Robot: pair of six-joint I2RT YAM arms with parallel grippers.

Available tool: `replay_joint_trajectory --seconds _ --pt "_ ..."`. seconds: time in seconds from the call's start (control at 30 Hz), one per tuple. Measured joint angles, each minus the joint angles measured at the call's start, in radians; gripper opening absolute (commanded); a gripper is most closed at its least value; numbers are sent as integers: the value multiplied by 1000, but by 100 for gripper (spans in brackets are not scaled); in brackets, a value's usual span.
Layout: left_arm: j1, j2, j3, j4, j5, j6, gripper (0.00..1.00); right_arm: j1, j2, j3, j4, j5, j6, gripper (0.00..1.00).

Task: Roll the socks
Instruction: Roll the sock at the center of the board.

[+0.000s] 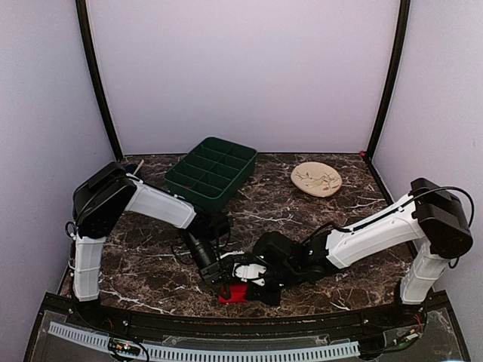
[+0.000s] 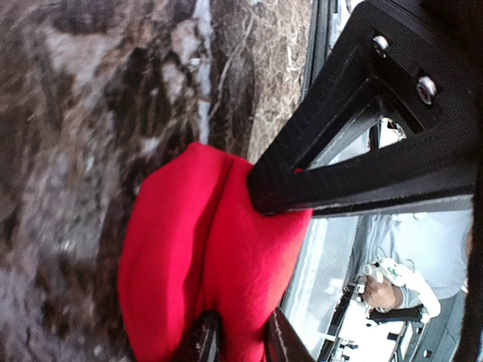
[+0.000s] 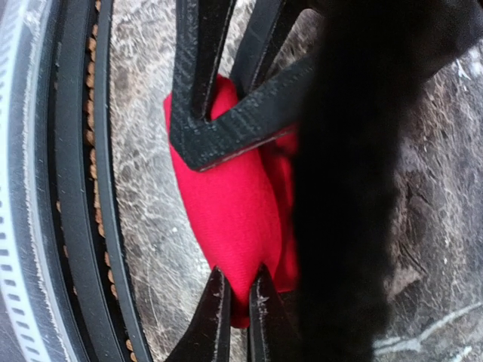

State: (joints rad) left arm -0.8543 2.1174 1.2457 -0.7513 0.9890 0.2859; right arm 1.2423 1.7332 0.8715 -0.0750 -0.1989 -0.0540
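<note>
Top external: the socks (image 1: pixel 233 293) lie bundled at the near middle edge of the marble table (image 1: pixel 143 264), mostly hidden by both grippers crowding over them. The left gripper (image 2: pixel 240 341) opens to release a red fold from between slightly parted tips. The right gripper (image 3: pixel 240 313) nips fabric, tips nearly together. A green tray (image 1: pixel 212 172) and a beige disc (image 1: pixel 316 179) sit far back.

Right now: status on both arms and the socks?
Left gripper: opening to release the socks. Right gripper: jaws pinched on the socks. Socks bundled at near table edge. Green tray far back, nothing in the way.
</note>
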Motion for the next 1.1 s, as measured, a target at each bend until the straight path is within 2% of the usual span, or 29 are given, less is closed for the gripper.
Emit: replay_joint_trajectory --seconds 0.3,0.67,0.87,1.1 --pt "29 -111 -80 86 -115 -63 27 -33 14 0 24 -75 37 3" --pt "45 -162 -121 138 -156 -108 27 -48 31 18 16 -113 56 3" --pt "74 -262 -169 170 -217 -143 28 -59 47 40 -3 -137 57 3" --pt "90 -387 -208 242 -357 -196 29 -81 64 68 -42 -184 79 3"
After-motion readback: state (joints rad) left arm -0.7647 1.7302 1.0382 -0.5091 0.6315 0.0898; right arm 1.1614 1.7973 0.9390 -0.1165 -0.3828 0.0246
